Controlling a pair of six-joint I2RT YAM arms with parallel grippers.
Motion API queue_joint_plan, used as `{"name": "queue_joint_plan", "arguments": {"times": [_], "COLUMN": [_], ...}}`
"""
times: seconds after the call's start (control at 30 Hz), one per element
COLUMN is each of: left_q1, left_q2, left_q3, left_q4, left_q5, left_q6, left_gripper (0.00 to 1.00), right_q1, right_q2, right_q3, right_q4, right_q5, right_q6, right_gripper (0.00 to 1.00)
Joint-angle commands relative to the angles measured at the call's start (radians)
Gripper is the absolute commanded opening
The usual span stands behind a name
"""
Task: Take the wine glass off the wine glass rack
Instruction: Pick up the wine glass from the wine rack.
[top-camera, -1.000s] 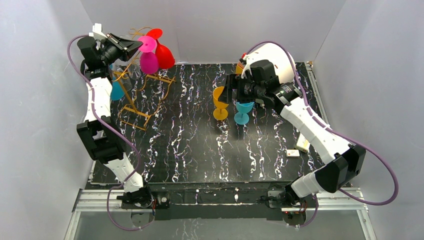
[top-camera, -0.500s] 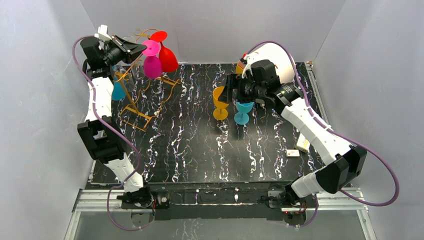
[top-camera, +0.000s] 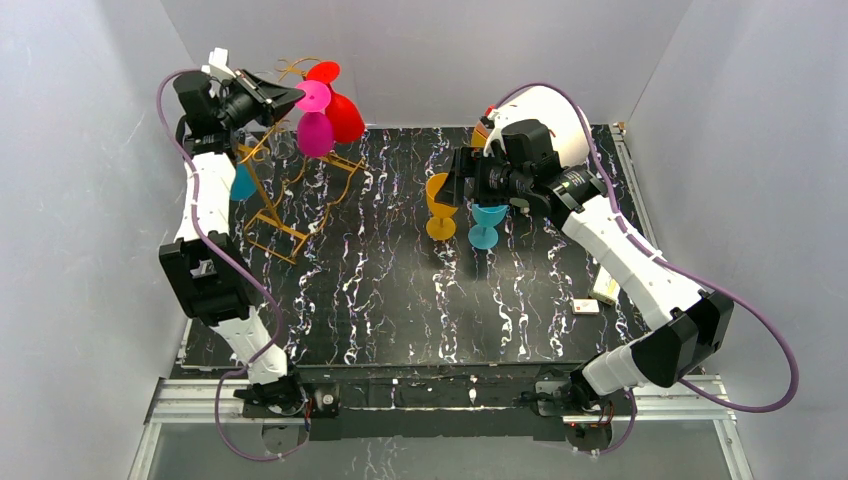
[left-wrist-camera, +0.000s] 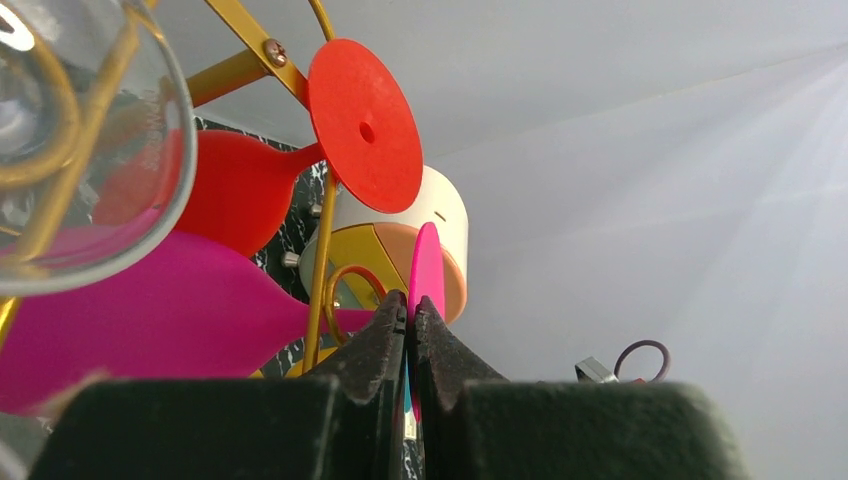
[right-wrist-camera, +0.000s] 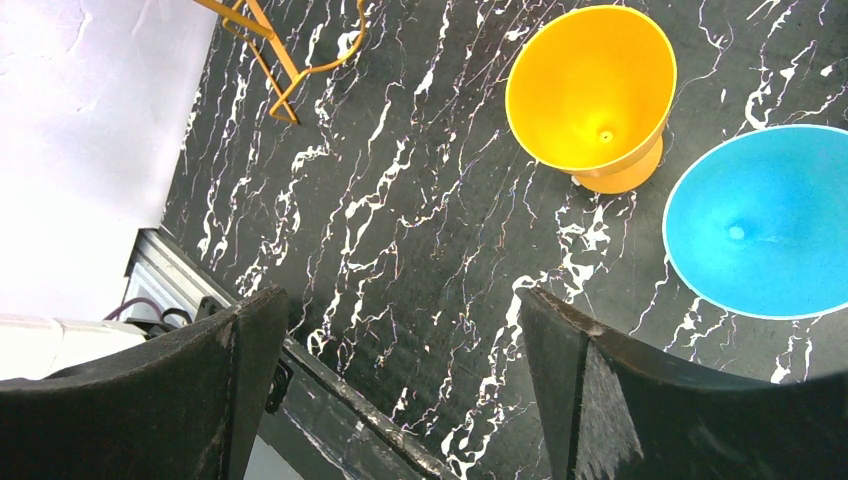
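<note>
pinches the thin foot of the magenta wine glass (top-camera: 316, 131) with the left end effector (left-wrist-camera: 409, 305), fingers pressed together on the edge of the disc, high over the far left corner of the desk (top-camera: 380, 300). holds that glass bowl-down and tilted, right at the top of the wine glass rack (top-camera: 285, 195), stem running past a curled gold loop. cannot tell whether the stem sits inside the loop or just clear of it.

just behind, a red wine glass (top-camera: 343, 115) hung upside down from the same rack, bowl close against the magenta one. lower on the rack, a teal glass (top-camera: 241, 183), partly hidden by the left arm. very near the left wrist camera, a clear glass (left-wrist-camera: 80, 150), blurred. rack upright on its rectangular wire base at the far left of the desk.

over mid-desk, the right end effector (top-camera: 462, 182) with fingers spread wide and nothing between them. just beside it, a yellow glass (top-camera: 438, 205) and a blue glass (top-camera: 487, 222), both upright on the desk and close together. behind the right arm, a white drum-shaped object (top-camera: 555, 120).
</note>
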Motion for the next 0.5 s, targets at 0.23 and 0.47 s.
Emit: {"name": "queue_joint_plan", "arguments": {"times": [0.23,0.47], "left_q1": [-0.044,-0.045], "left_q2": [-0.059,-0.059], "left_q3": [0.056,0.154], "left_q4": [-0.062,-0.194], "left_q5": [-0.025,-0.044], "left_q6": [0.040,0.143], "left_gripper": [0.00,0.00], "right_q1": [-0.003,-0.005], "right_q2": [-0.035,-0.029], "right_q3": [-0.001,0.011], "right_q4": [0.037,0.030], "right_q5": [0.010,0.001], "right_q6": [0.000,0.001], "right_gripper": [0.94,0.94]}}
